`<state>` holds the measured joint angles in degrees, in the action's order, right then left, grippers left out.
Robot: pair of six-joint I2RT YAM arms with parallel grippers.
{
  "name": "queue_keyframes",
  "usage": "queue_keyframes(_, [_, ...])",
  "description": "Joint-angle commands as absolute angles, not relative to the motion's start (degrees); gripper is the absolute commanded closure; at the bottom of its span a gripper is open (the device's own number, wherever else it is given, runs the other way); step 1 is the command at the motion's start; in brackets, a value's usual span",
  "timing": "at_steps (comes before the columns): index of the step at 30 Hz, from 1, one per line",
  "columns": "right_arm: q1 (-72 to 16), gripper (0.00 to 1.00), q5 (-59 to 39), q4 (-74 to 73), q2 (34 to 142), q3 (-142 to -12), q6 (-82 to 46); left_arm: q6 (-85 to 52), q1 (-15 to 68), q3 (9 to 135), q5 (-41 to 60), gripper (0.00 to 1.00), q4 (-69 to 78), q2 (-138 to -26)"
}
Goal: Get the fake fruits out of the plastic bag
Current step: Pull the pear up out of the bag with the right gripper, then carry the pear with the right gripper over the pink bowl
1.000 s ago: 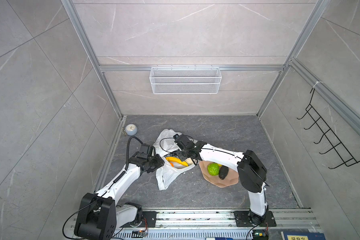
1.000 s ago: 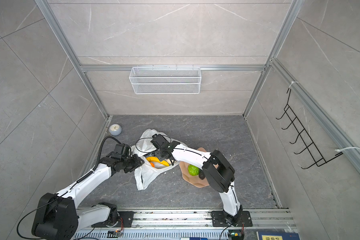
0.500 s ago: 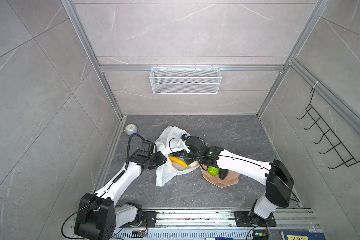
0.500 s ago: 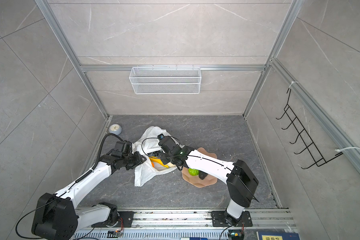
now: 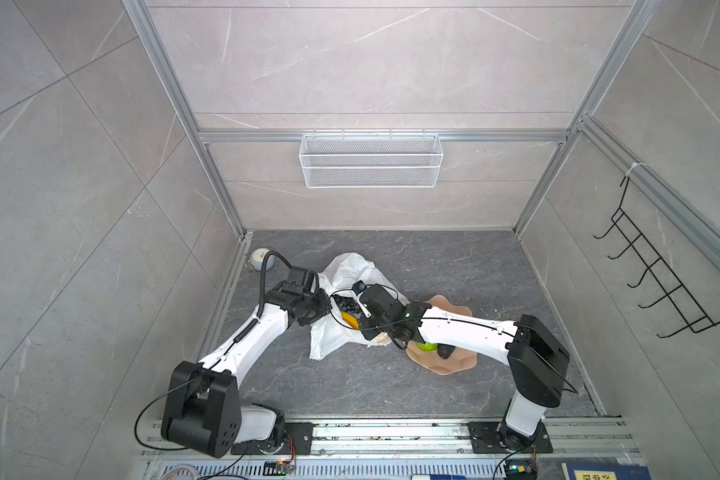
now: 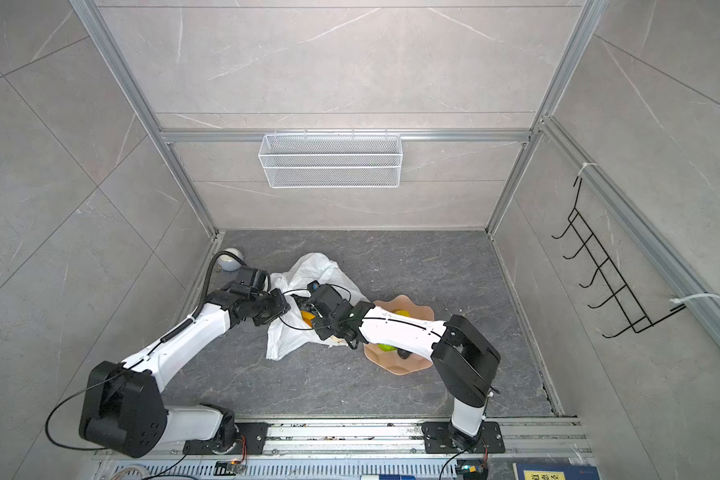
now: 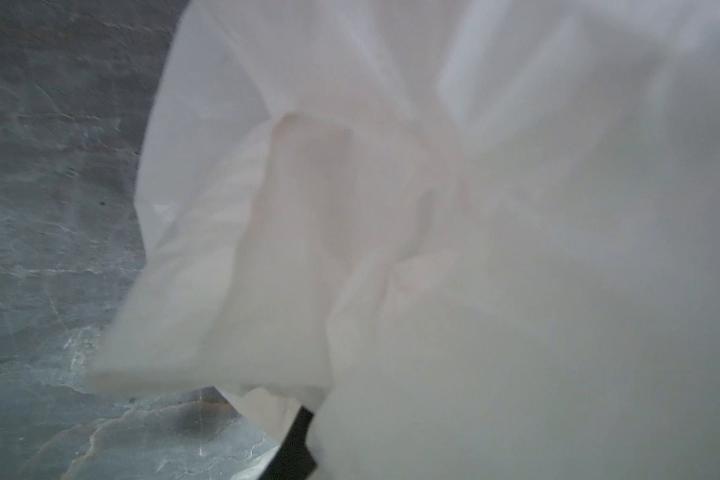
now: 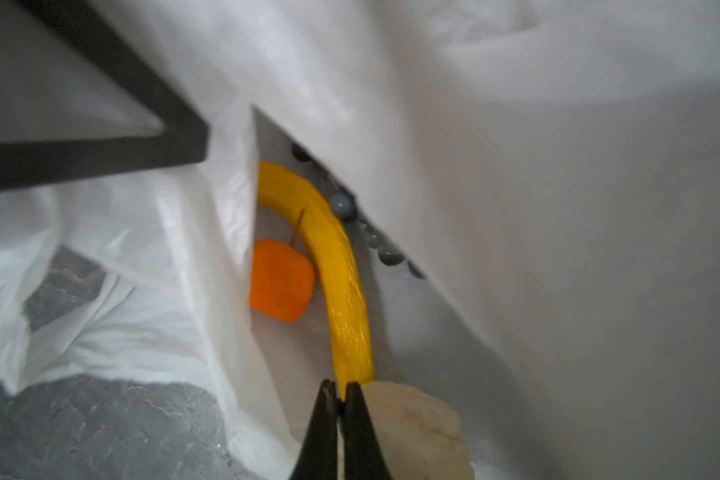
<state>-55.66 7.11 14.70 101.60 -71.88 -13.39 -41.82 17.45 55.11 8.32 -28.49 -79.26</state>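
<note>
Fig. Bimanual cell, fruit-unpacking task; top views plus both wrist views.

(a) White plastic bag lay crumpled on the grey floor, left of centre, w/ its mouth turned toward the R arm.

(b) Inside the bag, per R wrist view: a curved yellow banana. An orange lay just beside its inner curve and a dark grape bunch ran along its outer side, partly under the film. A cream pear sat at the bag's mouth, touching the banana's near end. Banana and grapes also showed in both top views.

(c) R gripper reached into the mouth, its black tips pressed together w/ no gap, right at the banana's near end.

(d) L gripper sat at the bag's left rim. L wrist view was nearly filled by blurred white film, w/ only one black finger showing. Whether it clamped the film or was released could not be told.

(e) Pink scalloped plate lay right of the bag, partly under the R forearm. It carried a bright green fruit and, just beside it, a dark oval fruit.

(f) White mesh basket hung on the back wall, well apart from the work.
</note>
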Motion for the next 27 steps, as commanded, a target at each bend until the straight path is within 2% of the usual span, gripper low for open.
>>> queue_keyframes(1, [-56.6, 1.0, 3.8, 10.6, 97.0, -69.5, -11.9, -41.3, 16.3, 60.2, 6.0, 0.79, -30.4, -84.1])
queue_keyframes(7, [-56.6, 1.0, 0.7, 5.2, 90.0, -63.5, -11.6, -42.7, 12.8, 62.3, 5.4, 0.87, -29.8, -89.0])
queue_keyframes(14, [-56.4, 1.0, -1.1, 2.9, 85.3, -61.1, -12.9, -42.7, 6.9, 61.6, 3.1, 0.93, -30.2, -88.8])
queue_keyframes(19, [-56.5, 1.0, 3.8, 6.4, 93.8, -66.5, -12.5, -42.2, 9.6, 62.1, 5.0, 0.96, -28.1, -84.7])
queue_keyframes(23, [-56.7, 1.0, -2.2, 2.9, 100.6, -70.1, -12.2, -46.3, 13.8, 62.9, 15.0, 0.97, -22.0, -83.1])
queue_keyframes(27, [-57.6, 1.0, -4.6, -1.0, 101.7, -71.5, -12.6, -47.7, 15.1, 65.3, 15.7, 0.98, -22.4, -83.7])
